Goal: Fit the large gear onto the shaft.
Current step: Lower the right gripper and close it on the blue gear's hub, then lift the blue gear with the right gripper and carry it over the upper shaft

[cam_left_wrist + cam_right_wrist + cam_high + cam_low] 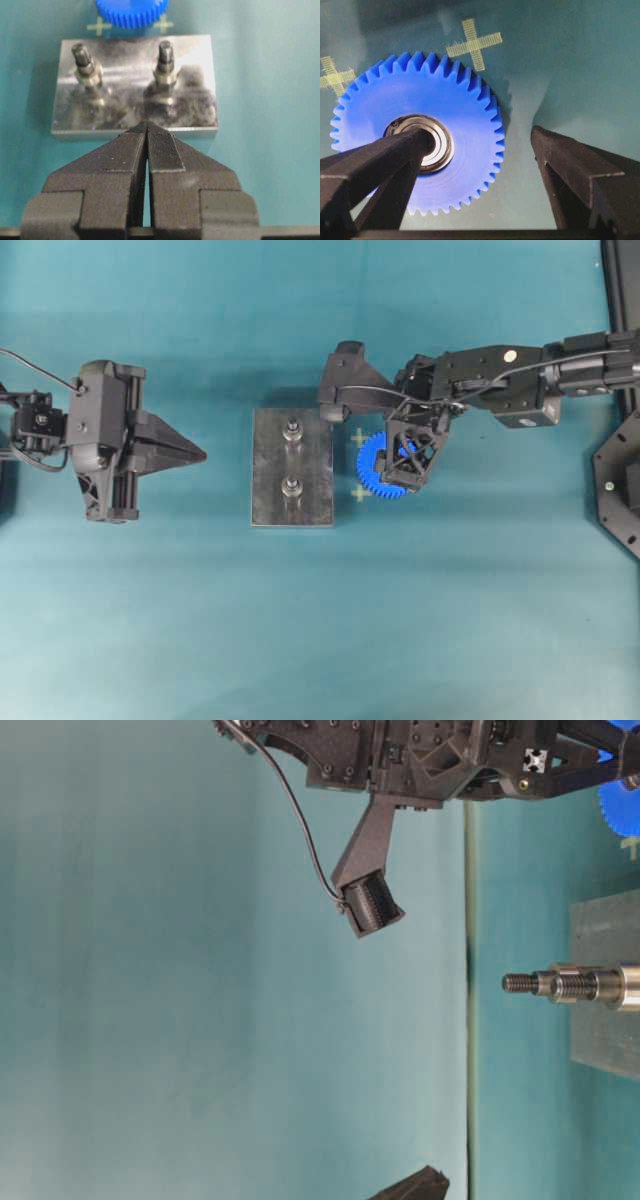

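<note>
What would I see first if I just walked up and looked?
The bright blue large gear jumps out: it lies flat on the teal table, between two yellow crosses, right beside the grey plate. The right tool hangs open over it, one finger above the hub and one past the rim. Two shiny pegs stand on the plate, and the left tool waits shut on the other side.

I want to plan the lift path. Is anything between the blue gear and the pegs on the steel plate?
Nothing visible. The large gear lies flat beside the plate, under the open right gripper; only bare mat separates it from the shaft.
</note>
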Robot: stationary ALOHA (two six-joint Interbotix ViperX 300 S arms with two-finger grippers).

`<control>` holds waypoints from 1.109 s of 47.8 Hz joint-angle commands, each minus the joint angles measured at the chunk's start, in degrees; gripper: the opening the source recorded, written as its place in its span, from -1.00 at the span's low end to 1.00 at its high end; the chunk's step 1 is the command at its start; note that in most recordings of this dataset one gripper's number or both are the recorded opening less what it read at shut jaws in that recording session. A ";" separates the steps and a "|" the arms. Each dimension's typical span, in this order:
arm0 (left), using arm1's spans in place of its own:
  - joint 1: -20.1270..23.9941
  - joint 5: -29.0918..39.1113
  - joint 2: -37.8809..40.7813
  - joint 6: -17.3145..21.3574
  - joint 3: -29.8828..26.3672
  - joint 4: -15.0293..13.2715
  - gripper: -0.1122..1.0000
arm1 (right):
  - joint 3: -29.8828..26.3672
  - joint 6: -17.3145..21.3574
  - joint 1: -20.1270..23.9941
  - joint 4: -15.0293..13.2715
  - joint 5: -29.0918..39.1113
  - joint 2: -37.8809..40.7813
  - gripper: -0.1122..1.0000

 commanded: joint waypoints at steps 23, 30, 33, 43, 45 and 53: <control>-0.26 -1.93 0.97 -0.09 -0.79 0.18 -0.80 | -1.93 0.70 -0.18 -0.18 4.31 -1.49 0.07; -0.26 -1.93 0.97 -0.09 -0.79 0.18 -0.80 | -4.22 1.23 -0.79 -0.18 6.24 -3.34 0.08; -0.26 -1.93 0.97 -0.09 -0.70 0.18 -0.80 | -5.98 1.32 -1.23 -0.18 8.26 -3.87 0.07; -0.26 -2.02 0.70 -0.09 -0.70 0.18 -0.80 | -16.52 1.05 -2.46 -0.09 19.51 -3.25 0.07; -0.26 -2.02 0.62 -0.09 -0.70 0.18 -0.80 | -18.54 0.97 -2.64 -0.09 20.83 -2.81 0.08; -0.26 -2.02 -0.09 -0.09 -0.79 0.18 -0.80 | -25.58 0.62 -2.81 1.14 23.29 -0.35 0.07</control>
